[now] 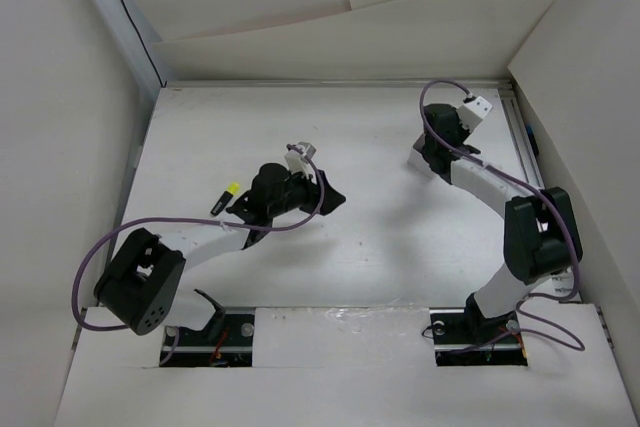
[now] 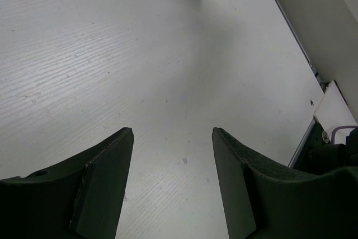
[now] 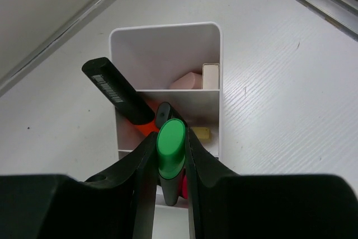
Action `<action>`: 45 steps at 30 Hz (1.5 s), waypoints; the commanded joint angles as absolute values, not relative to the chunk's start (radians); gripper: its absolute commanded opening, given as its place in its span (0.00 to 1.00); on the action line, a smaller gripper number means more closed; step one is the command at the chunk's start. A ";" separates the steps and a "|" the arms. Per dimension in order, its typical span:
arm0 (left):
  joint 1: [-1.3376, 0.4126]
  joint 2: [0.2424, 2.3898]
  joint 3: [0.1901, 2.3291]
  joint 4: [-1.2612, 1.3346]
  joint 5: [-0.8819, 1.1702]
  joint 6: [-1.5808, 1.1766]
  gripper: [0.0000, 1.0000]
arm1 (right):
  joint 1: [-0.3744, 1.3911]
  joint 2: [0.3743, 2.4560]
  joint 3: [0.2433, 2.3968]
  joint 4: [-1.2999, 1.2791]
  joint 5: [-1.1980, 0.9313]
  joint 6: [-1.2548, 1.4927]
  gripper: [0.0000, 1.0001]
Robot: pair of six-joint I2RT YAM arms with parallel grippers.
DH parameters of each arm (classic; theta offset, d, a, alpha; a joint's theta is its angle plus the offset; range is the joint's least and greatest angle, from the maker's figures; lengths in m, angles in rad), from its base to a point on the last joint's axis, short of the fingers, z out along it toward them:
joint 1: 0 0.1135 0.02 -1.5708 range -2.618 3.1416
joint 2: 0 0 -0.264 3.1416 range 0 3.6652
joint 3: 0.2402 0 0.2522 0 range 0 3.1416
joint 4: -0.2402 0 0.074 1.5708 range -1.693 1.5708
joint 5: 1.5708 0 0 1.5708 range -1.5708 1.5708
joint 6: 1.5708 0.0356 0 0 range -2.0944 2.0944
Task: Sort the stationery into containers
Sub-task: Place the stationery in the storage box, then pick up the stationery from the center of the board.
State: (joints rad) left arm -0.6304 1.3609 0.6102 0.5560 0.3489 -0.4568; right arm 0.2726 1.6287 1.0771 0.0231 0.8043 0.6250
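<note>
The right hand [image 3: 170,158] pinches a green marker [image 3: 170,141] just above the tray [image 3: 162,54], where an orange marker [image 3: 120,93] leans. Placing step, I'd say: lower, then release. The left hand [image 2: 172,134] hangs half-open and empty over the counter [image 2: 112,54], near a yellow marker [image 1: 225,197].

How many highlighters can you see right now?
3: green-capped one in the right fingers over the tray, orange-capped one leaning in it, yellow-capped one on the table by the left arm. Others may be hidden.
</note>
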 commanded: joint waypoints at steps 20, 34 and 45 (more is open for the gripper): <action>-0.601 1.339 0.598 0.589 0.354 -0.482 0.55 | 0.296 1.651 1.140 -0.026 0.923 0.653 0.16; -0.601 1.328 0.598 0.589 0.319 -0.482 0.55 | 0.305 1.582 1.109 -0.048 0.882 0.683 0.44; -0.601 1.308 0.597 0.442 -0.004 -0.598 0.53 | 0.405 1.312 0.985 -0.080 0.712 0.703 0.58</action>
State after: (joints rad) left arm -0.6067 1.3487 0.5949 0.5064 0.1246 -0.5339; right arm 0.3832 1.3800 1.0271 -0.0765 0.8082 0.6834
